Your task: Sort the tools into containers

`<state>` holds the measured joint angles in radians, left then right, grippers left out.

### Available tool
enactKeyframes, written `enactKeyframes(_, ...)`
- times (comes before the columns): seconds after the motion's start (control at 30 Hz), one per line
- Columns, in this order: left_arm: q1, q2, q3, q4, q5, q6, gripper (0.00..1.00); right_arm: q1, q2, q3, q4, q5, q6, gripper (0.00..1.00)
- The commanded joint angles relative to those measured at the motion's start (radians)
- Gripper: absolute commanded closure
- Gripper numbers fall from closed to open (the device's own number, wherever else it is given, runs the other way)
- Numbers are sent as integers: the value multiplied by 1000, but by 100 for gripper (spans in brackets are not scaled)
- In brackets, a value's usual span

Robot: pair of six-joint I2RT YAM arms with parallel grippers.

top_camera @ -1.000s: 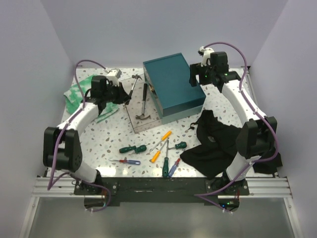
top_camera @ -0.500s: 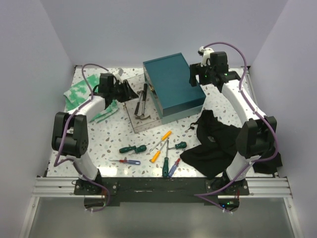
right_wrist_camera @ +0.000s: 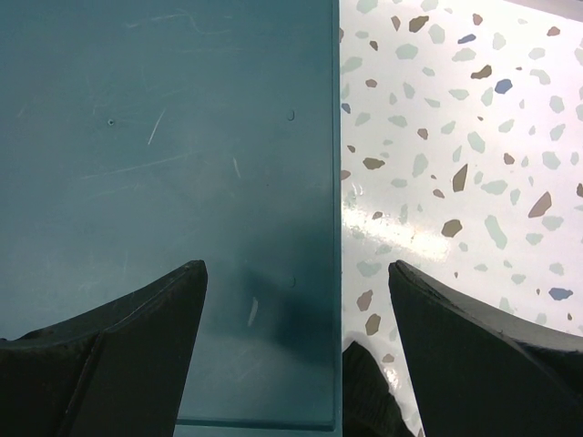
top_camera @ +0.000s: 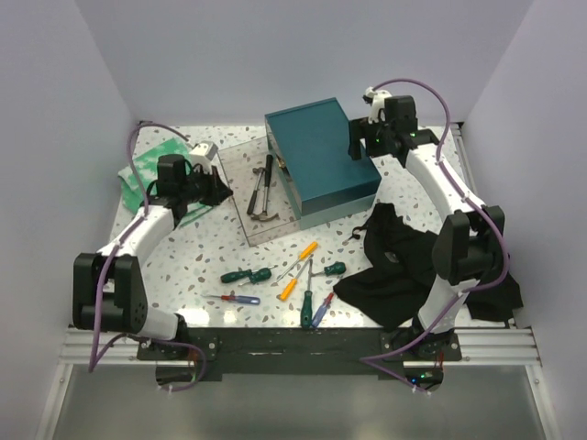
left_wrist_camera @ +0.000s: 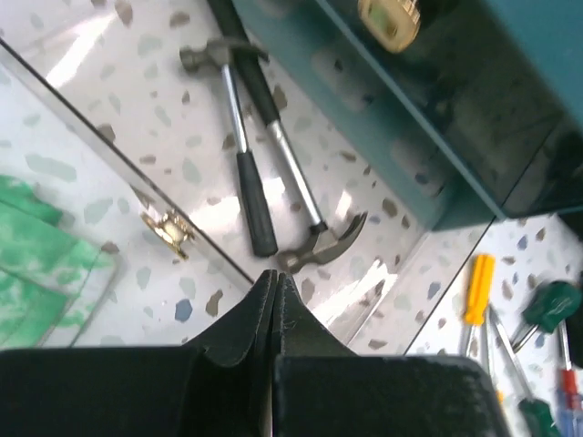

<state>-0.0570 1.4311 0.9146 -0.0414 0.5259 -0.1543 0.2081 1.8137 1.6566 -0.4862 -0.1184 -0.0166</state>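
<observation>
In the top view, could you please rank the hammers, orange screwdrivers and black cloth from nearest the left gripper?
From the left gripper:
1. hammers, just to its right, inside the clear box.
2. orange screwdrivers, toward the front centre.
3. black cloth, far right.

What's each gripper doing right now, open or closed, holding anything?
Left gripper: closed, holding nothing.
Right gripper: open, empty, above the teal box's edge.

The left wrist view's edge cuts off the green screwdriver (left_wrist_camera: 552,306) and teal box (left_wrist_camera: 428,109).
</observation>
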Motion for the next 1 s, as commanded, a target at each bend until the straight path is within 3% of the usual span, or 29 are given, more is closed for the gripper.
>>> enactKeyframes(0.0,2,34,-46,-21,-39,145,100,-3,13,60,18,-4,7,15)
enactKeyframes(0.33,-36,167,-20,26,-53,150,100,-3,12,43,18,-13,9,16)
enactKeyframes(0.6,-155,258,24,153,-32,110,100,-1,7,23,21,-13,3,15)
enactKeyframes(0.97,-257,433,214,218,-23,-47,100,10,12,3,20,-30,9,15)
